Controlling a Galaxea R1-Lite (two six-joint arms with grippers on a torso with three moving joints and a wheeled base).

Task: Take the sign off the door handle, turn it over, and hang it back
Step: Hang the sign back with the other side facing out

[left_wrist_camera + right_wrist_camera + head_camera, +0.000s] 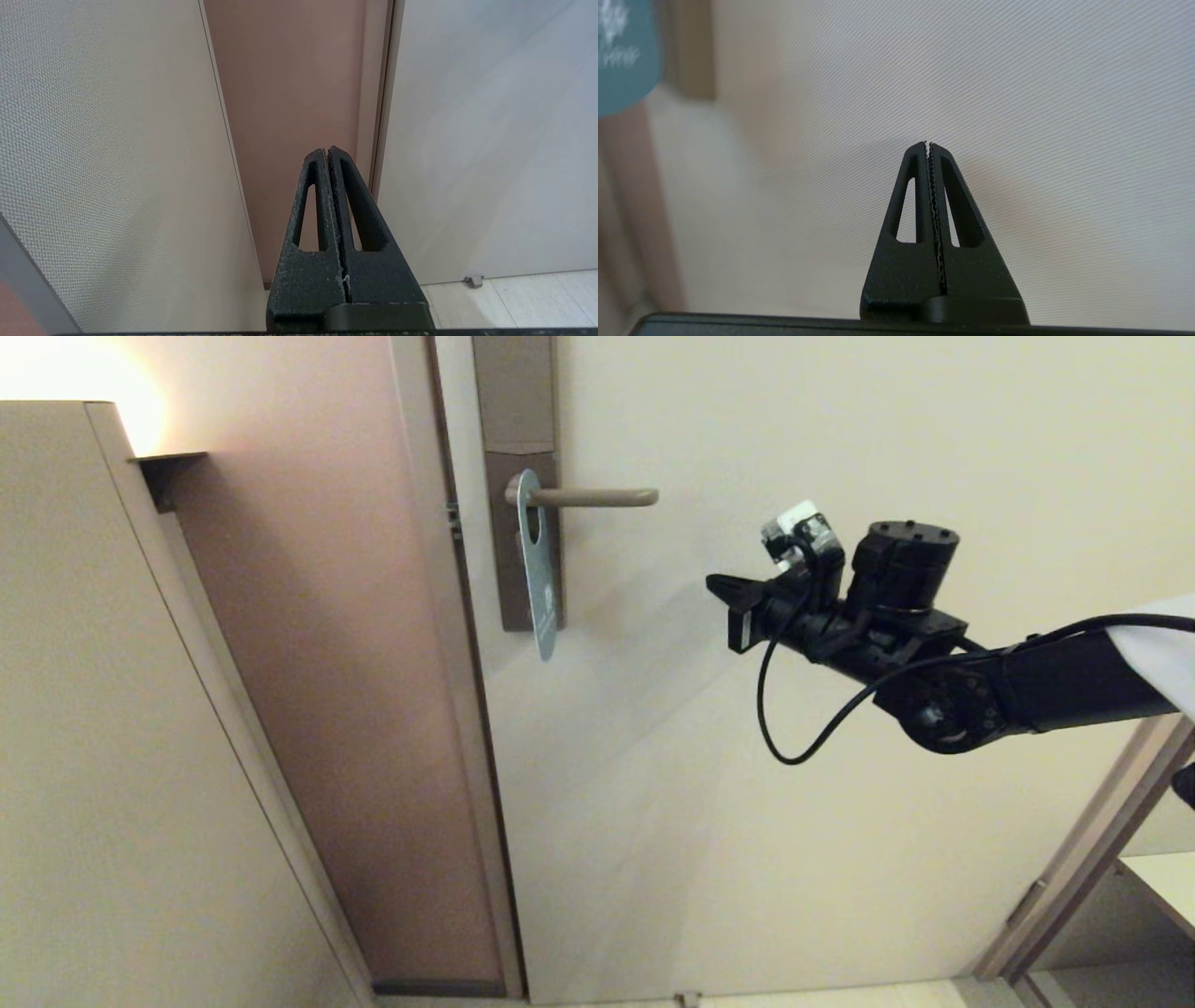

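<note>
Here we see the right gripper nearest, held out in front of the door on a black arm that reaches in from the right; its fingers are pressed together with nothing between them, and the tip points left toward the handle without touching anything. A black cable loops below the wrist. The left gripper sits lower, likewise closed and empty, facing the door's left edge near the floor. Farther off, on the door itself, we find the door handle, a level lever on a tall brownish backplate. The sign hangs from the lever close to the backplate, its rounded end down, well left of the right gripper.
</note>
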